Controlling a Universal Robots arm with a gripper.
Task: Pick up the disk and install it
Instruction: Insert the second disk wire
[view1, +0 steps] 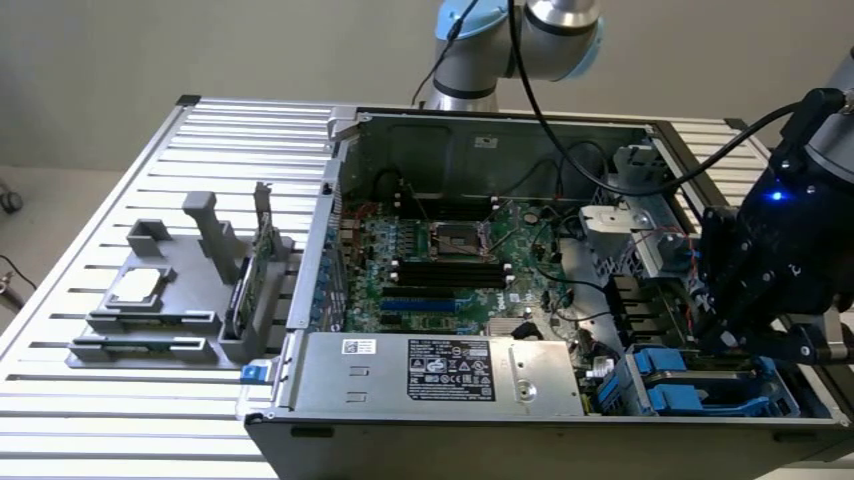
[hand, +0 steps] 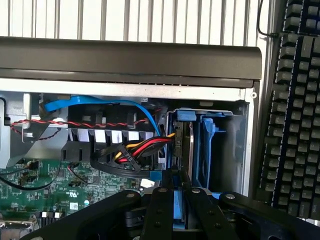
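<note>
- We see the black gripper (view1: 747, 345) low over the open case (view1: 467, 130), at the drive bay on the exterior view's right.
- Its narrow fingers (hand: 165, 210) pinch the disk (hand: 184, 150), a flat metal slab in glossy blue plastic rails, standing on edge in the bay.
- Beside it, red, yellow and black wires (hand: 142, 147) meet a connector.
- A grey slatted table (view1: 94, 410) carries the case.

An open grey metal computer case (view1: 467, 130) sits on the white slatted bench (view1: 120, 180), green motherboard (view1: 441, 270) exposed. A grey plastic parts holder (view1: 174, 300) stands at the exterior view's left. A black keyboard (hand: 295, 110) lies beside the case.
</note>
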